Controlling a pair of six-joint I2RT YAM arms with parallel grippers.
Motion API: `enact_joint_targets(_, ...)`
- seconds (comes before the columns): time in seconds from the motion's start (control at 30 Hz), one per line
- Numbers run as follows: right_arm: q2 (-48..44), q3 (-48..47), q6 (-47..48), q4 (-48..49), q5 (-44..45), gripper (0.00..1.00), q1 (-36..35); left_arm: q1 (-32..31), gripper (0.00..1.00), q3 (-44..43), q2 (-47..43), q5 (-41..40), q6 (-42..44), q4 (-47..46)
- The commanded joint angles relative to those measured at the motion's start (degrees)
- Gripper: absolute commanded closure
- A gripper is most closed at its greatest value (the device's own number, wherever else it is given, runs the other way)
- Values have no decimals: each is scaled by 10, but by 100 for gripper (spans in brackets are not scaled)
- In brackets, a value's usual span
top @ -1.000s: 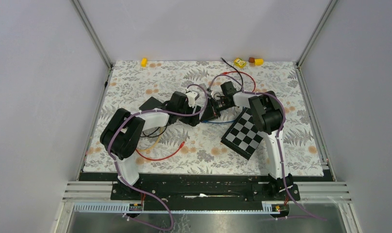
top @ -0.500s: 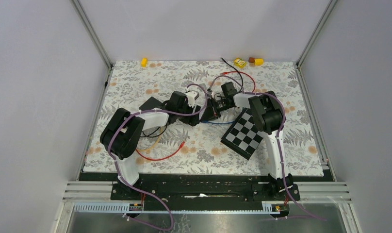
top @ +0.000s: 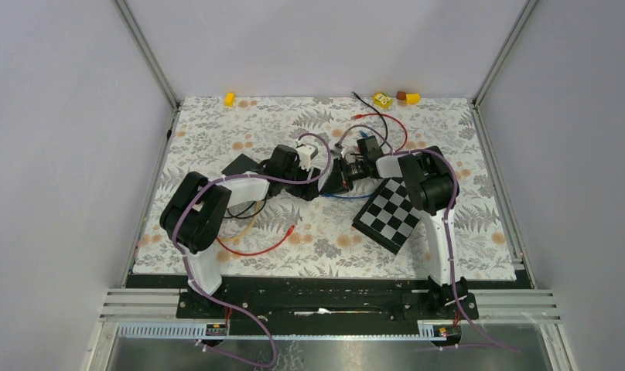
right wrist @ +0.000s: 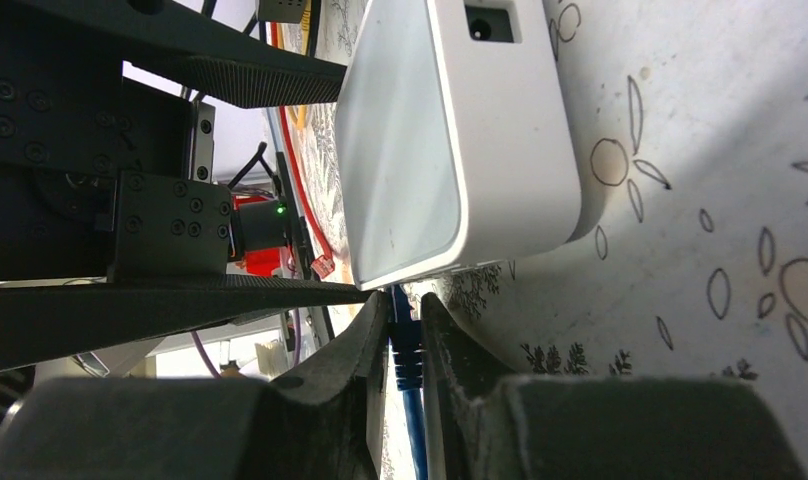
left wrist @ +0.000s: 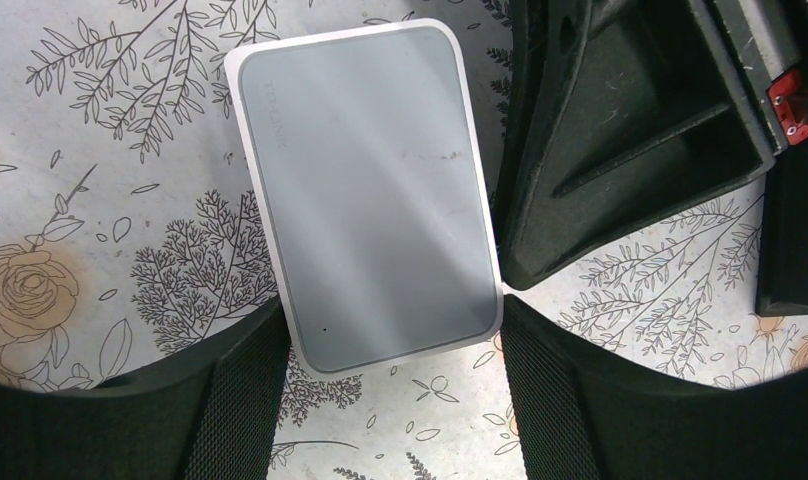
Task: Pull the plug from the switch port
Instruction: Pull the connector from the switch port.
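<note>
While left pincer [left wrist: 390, 336] clamps the switch [left wrist: 365, 190] tilted up, long axis running away from it, right pincer [right wrist: 405, 305] is clenched on the plug [right wrist: 404, 342], nose at switch's edge; can't tell if seated in port.

This looks like a robot lab: a left arm [top: 205, 212] and a right arm [top: 437, 209] bolted to a desk [top: 487, 224], plain grey walls [top: 325, 39], metal rails [top: 143, 50], a checkered board [top: 387, 215].

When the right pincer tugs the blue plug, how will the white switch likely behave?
The white switch looks like a slim plastic box, so it is probably light. Smooth-cased and held tilted up over the floral cloth, it would likely slide rather than tip. The left pincer clamping its sides should hold it.
</note>
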State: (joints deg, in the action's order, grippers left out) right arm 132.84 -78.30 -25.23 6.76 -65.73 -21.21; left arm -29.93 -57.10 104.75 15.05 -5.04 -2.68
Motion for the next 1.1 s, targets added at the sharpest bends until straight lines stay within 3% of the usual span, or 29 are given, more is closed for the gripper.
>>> enact_joint_targets(0.0,-14,-32,65,-52,2,100,0,-1,100,4,24,18,-20,34)
enact_joint_targets(0.07,-6,-56,119,-127,15,100,3,0,100,6,22,17,-19,31)
enact_joint_targets(0.23,8,-74,133,-159,10,100,5,3,100,10,17,19,-21,28)
enact_joint_targets(0.4,-13,-13,30,-20,1,100,-2,5,100,11,14,18,-21,29)
enact_joint_targets(0.5,-16,-5,20,-2,-3,100,-6,6,100,11,15,17,-22,29)
enact_joint_targets(0.7,7,-84,184,-197,23,100,3,9,100,14,14,20,-23,29)
enact_joint_targets(0.8,14,-101,193,-222,20,100,7,13,100,17,11,22,-26,16)
enact_joint_targets(0.87,16,-92,154,-193,3,100,7,15,100,17,9,23,-28,15)
enact_joint_targets(1.07,4,-9,-9,13,-18,100,-7,19,100,18,7,15,-30,15)
